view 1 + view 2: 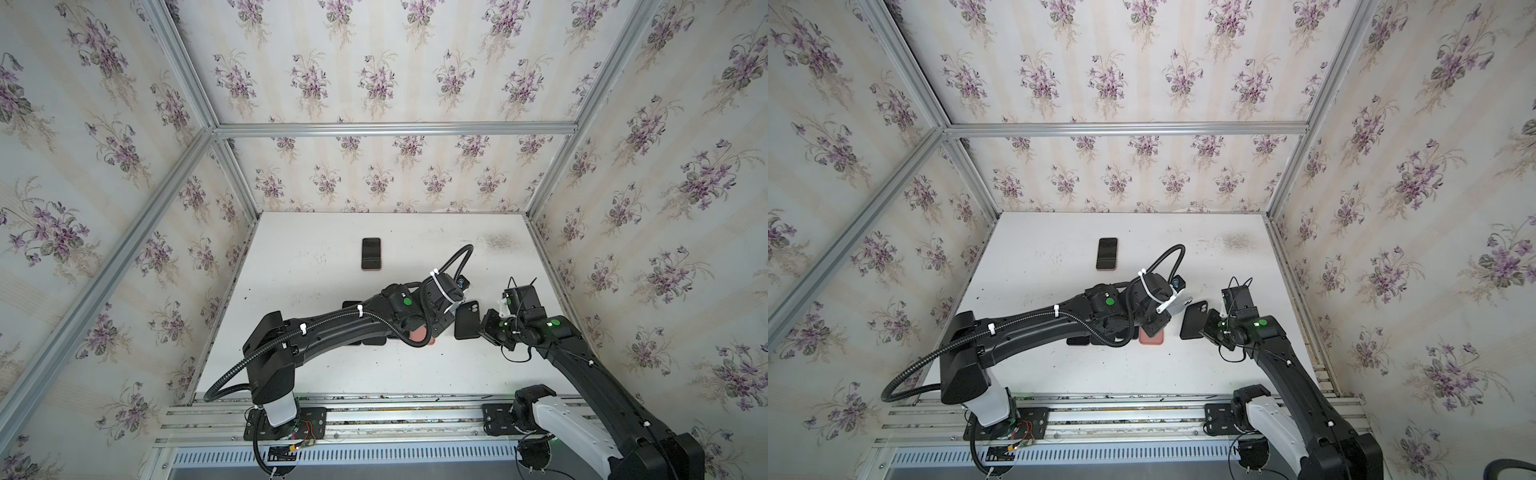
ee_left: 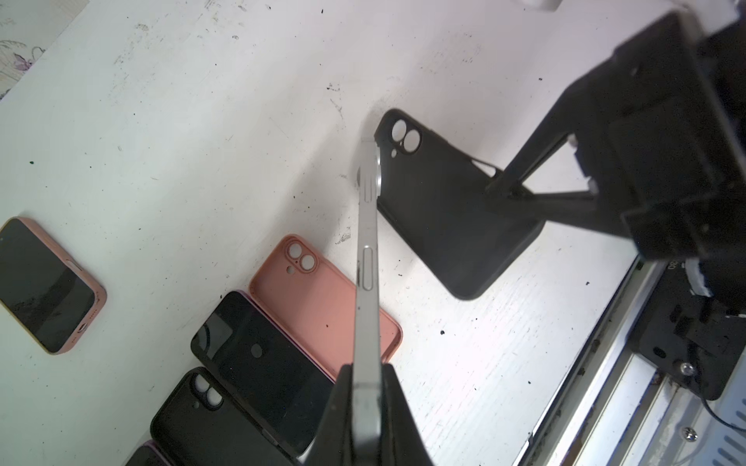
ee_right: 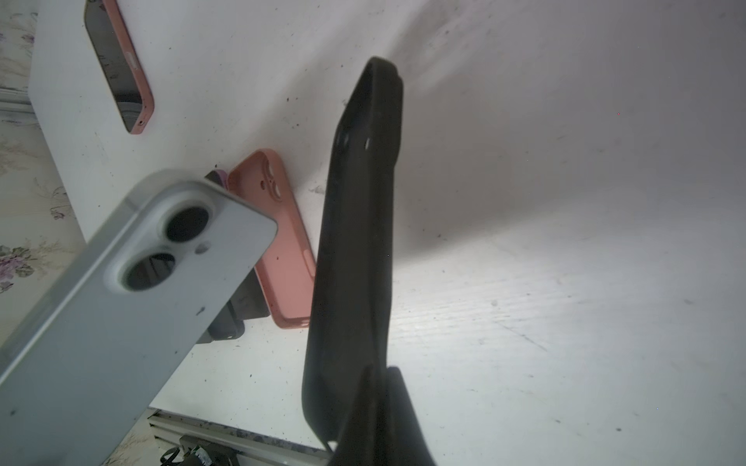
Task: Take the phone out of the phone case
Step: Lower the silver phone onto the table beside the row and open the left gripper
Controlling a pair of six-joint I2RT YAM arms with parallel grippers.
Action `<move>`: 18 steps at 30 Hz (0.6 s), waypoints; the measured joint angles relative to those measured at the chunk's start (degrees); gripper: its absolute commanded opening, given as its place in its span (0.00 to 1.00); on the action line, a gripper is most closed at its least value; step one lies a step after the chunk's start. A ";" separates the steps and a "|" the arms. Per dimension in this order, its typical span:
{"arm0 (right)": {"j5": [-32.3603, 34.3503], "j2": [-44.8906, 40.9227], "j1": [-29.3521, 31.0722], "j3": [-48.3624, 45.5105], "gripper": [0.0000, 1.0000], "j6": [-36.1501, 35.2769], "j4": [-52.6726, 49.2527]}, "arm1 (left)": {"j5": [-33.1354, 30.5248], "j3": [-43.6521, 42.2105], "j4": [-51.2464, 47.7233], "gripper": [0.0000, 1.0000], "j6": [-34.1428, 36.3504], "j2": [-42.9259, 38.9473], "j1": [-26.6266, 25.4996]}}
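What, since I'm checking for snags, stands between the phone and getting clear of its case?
Nothing visible: the phone, in the left gripper, hangs apart from the black case pinched by the right gripper.

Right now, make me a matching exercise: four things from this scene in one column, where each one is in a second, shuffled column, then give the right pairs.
Things:
1. white phone
2. black case
3. empty pink case
4. phone in a pink case

Places:
A. flat on the table, alone toward the far wall, screen up
B. clamped in the right gripper
C. flat on the table, near its middle
D. clamped in the left gripper

Pairs: 1-D, 2-B, 3-C, 4-A
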 measured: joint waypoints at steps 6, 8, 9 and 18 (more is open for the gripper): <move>0.02 2.51 -4.70 2.14 0.00 -6.14 -3.02 | -6.10 3.45 -2.43 0.04 -0.68 4.90 -2.60; -0.09 3.48 -6.58 2.51 0.00 -7.93 -3.58 | -8.57 4.92 -4.17 0.04 -0.87 6.91 -3.52; -0.35 3.91 -7.58 2.58 0.00 -8.72 -3.74 | -9.77 5.88 -4.98 0.05 -0.87 7.96 -4.11; -2.32 7.78 -11.15 3.67 0.00 -13.33 -3.39 | -20.17 17.49 -12.24 0.06 -1.11 20.31 -8.59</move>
